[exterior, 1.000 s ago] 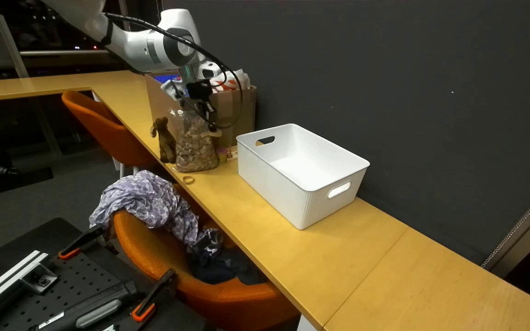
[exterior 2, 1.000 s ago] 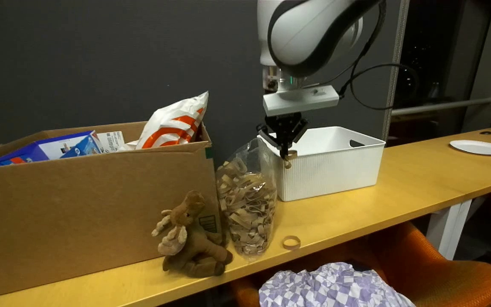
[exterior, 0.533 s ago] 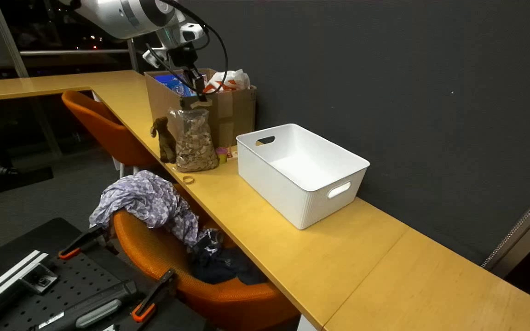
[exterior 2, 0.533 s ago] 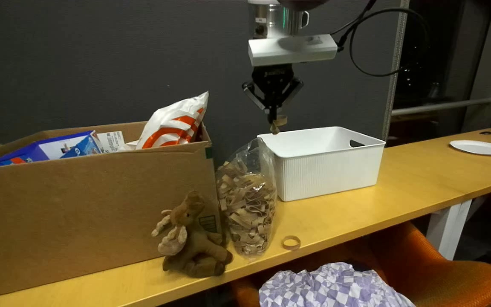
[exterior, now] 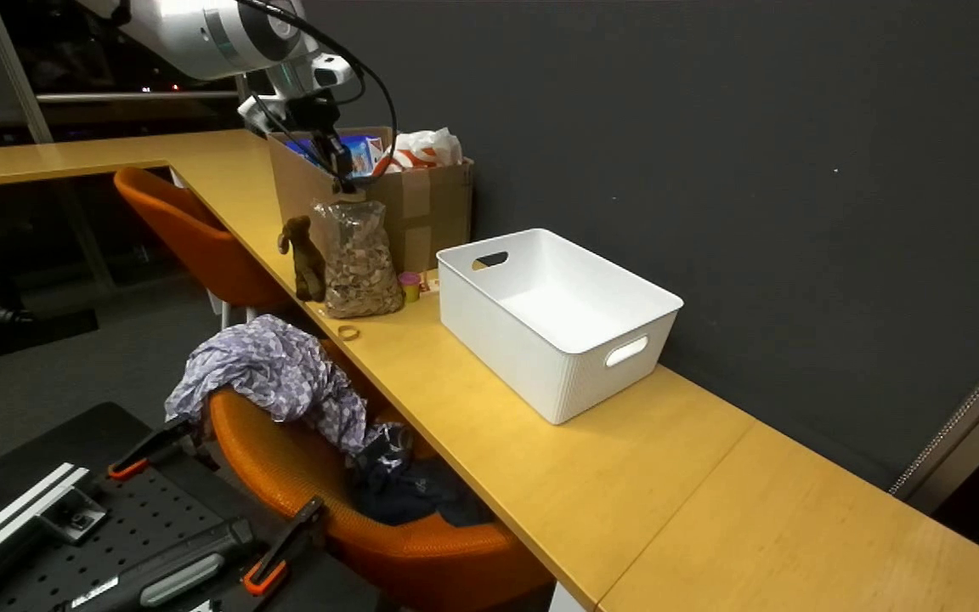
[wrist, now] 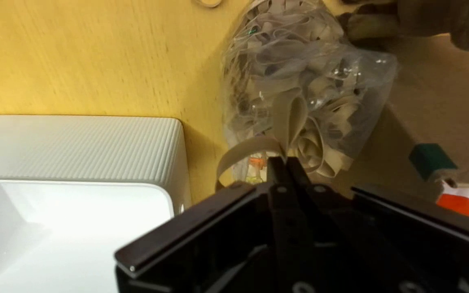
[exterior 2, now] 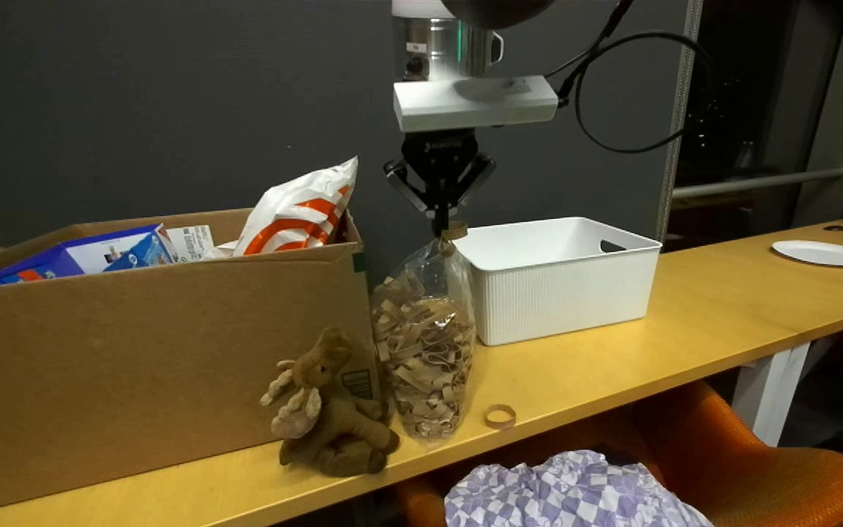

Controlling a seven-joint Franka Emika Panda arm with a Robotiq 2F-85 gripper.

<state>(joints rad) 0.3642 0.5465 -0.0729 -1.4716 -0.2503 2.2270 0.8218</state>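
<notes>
Wrist view shows the black fingers (wrist: 275, 171) squeezed together on a tan rubber band (wrist: 255, 143), just over the clear bag of rubber bands (wrist: 291, 61); I can't tell if it touches. I'd pinch tight and go slowly, so the bag doesn't tip.

The gripper (wrist: 284, 160) is carrying a tan band (wrist: 254, 145) away from the white bin (wrist: 75, 150) toward the clear bag (wrist: 328, 57). Having risen earlier, it is now dipping, bringing the band near the bag's top.
</notes>
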